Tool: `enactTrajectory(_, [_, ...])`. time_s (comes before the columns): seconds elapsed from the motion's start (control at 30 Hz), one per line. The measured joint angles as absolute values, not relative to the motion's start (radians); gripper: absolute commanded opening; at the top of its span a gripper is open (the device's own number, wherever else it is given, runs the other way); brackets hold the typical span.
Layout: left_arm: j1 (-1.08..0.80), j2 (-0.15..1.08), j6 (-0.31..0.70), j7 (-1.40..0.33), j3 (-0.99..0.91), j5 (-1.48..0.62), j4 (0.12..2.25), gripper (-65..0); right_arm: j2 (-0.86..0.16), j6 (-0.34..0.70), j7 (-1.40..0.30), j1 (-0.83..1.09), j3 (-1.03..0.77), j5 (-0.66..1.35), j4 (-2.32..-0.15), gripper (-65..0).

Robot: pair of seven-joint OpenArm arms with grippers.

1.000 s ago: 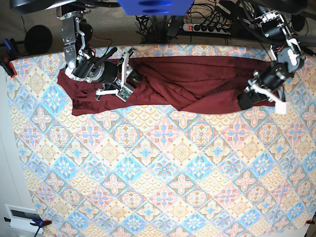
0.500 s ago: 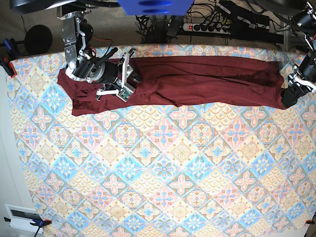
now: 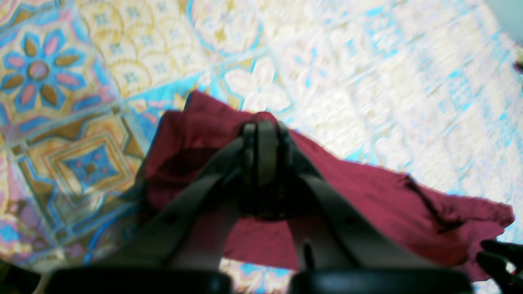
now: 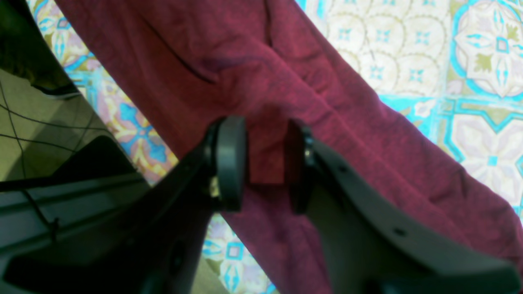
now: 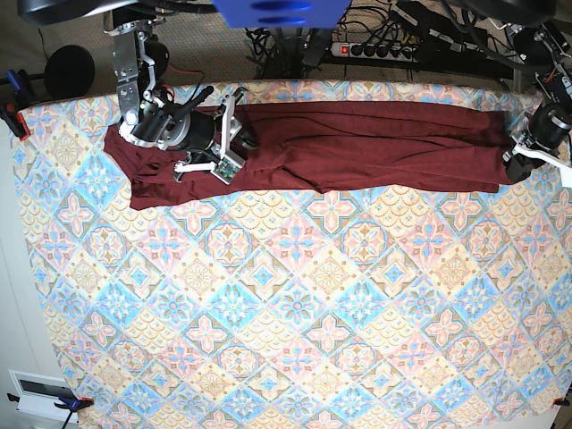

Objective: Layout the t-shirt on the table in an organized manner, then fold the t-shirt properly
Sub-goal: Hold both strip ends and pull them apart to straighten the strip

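The dark maroon t-shirt (image 5: 357, 147) lies stretched in a long band along the far side of the table (image 5: 295, 304). My left gripper (image 5: 517, 165) is at the shirt's right end, near the table's right edge. In the left wrist view this gripper (image 3: 261, 130) is shut on a pinch of the t-shirt (image 3: 367, 196) well above the patterned table (image 3: 61, 81). My right gripper (image 5: 234, 143) is above the shirt's left part. In the right wrist view it (image 4: 265, 163) holds nothing between its pads.
A power strip (image 5: 375, 49) and cables lie behind the table's far edge. Clamps (image 5: 13, 116) hold the cloth at the left edge. A white box (image 5: 40, 393) sits off the near left corner. A black round object (image 5: 70, 70) stands at the far left.
My left gripper has pulled the shirt's right end out toward the right edge. The crumpled right half is now drawn out straight. The right arm has stayed put.
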State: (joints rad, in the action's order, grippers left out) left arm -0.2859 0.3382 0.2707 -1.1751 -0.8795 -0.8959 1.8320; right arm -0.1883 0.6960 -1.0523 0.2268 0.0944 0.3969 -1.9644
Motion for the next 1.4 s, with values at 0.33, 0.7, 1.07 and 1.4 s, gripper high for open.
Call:
enactTrajectory(0.33, [-0.28,0.366,0.271,-1.163,-0.879,-0.87,1.702,-39.2,-0.188,0.696,-1.052,0.227,0.096,0.397,-1.964,-47.8])
enactTrajectory(0.7, [-0.252,0.43,0.27,-1.164,-0.876,-0.867,1.534,-30.8,-0.187,0.696,-1.052,0.227,0.096,0.398,-1.964,-47.8])
enactTrajectory(1.07, [-0.142,0.506,0.271,-1.156,-0.637,-0.87,1.401,-30.8,-0.188,0.696,-1.052,0.227,0.097,0.398,-1.964,-47.8])
enactTrajectory(1.4, [-0.146,0.499,0.27,-1.159,-0.629,-0.78,1.4,-30.8,-0.188,0.696,-1.052,0.224,0.095,0.398,-1.964,-47.8])
